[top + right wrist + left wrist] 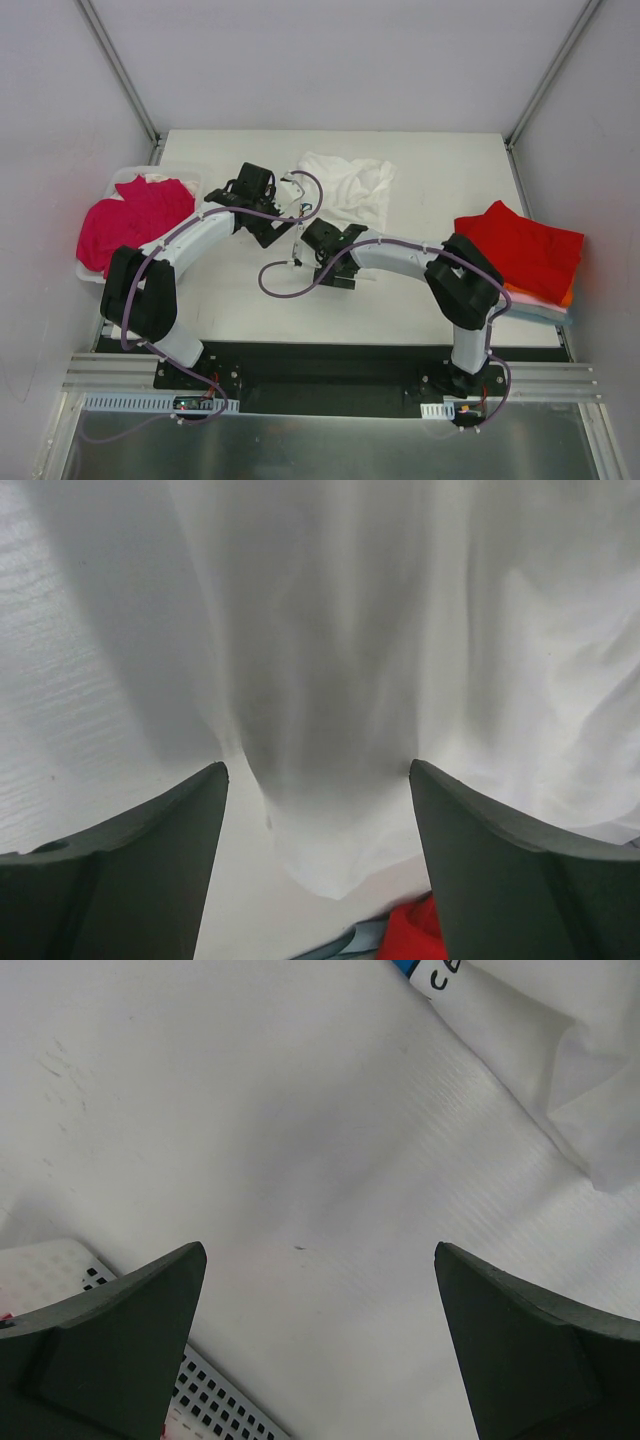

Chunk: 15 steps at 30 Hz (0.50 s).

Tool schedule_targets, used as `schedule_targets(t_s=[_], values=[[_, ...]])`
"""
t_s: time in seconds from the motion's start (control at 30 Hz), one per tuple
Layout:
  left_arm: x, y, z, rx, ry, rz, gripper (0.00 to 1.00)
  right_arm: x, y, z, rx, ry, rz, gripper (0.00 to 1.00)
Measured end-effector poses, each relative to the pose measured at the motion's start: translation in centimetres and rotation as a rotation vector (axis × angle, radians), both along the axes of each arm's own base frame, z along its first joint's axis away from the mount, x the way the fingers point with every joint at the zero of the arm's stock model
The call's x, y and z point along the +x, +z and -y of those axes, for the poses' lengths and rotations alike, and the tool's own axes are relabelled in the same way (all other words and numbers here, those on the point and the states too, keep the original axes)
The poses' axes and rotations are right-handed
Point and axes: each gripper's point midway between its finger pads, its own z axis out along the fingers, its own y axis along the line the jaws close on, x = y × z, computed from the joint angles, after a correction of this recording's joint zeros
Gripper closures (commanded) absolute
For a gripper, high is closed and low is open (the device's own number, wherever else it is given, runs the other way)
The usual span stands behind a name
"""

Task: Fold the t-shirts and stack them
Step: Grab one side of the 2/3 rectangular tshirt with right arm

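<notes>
While left hand [318, 1252] and right hand [316, 768] stand released, one white t-shirt [350, 188] lies crumpled.

Soft matt white cloth t-shirt [350, 190], smooth matt table [450, 170], perforated plastic basket [88, 272]

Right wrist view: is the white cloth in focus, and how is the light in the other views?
Right wrist view: the white t-shirt is soft and slightly blurred, with grey shadows in its folds. Left wrist view: even light, the table texture sharp, no glare. Top external view: bright and even, only faint shadows on the table.
</notes>
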Motion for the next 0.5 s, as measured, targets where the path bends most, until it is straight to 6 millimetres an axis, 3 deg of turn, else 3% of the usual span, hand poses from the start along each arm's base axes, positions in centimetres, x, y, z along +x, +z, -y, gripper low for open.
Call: schedule_targets(t_s=[0.23,0.5], values=[[0.8,-0.1,-0.8,0.001,0.028,-0.003,0.01,0.0,-1.3,-0.5,-0.01,0.013,-0.027,0.2],[1.4,-0.3,-1.6,0.002,0.052,-0.008,0.01,1.7,-1.2,-1.2,0.023,0.005,-0.029,0.2]])
